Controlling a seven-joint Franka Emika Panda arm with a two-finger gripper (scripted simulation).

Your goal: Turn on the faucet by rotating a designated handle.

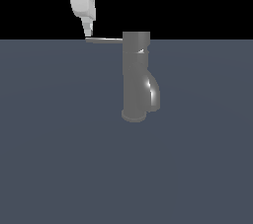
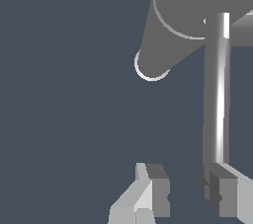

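Nearest the wrist camera, my pincer (image 2: 183, 196) stands with its jaws parted and nothing between them; one fingertip (image 2: 220, 193) sits at the free end of the handle (image 2: 216, 104), touching it or very nearly so, while the other hangs clear to the side. From the exterior view the same arrangement reads plainly: the pincer (image 1: 88, 33) comes down from above and meets the outer tip of the handle (image 1: 105, 40), a thin flat lever projecting level toward the exterior view's left from the top cap. Beyond the lever rises the faucet (image 1: 136, 77), a dark upright cylinder on a round base, its stubby curved spout bulging low on the exterior view's right. It stands on the plain grey-blue worktop (image 1: 59, 159).

Step in hand, as I judge it: contact at the lever tip, with the turn itself not yet made. The next move calls for a sideways push by the fingertip against the lever's end, swept along an arc centred on the faucet's axis, so that contact is not lost by sliding off the tip.

Containers: none is visible in either view, and no water shows at the spout.
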